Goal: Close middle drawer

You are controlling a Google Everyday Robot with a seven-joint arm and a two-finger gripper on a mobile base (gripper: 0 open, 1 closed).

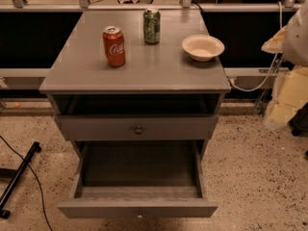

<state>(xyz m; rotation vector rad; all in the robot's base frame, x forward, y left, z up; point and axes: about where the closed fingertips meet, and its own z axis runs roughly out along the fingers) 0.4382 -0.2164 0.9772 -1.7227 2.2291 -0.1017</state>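
The grey cabinet [139,76] stands in the middle of the camera view. The middle drawer [138,208] is pulled far out toward me. Its long deep box is empty, and its low front panel has a small round knob [139,215] at the frame's bottom edge. Above it, the drawer with the taller front and dark knob [138,129] stands slightly out. My gripper [285,102] is on the pale arm at the right edge, well to the right of the cabinet and touching nothing.
On the cabinet top stand a red cola can [114,46], a green can [151,26] and a beige bowl [202,47]. A black stand leg [19,177] and a cable lie on the speckled floor at left. A white cable hangs at right.
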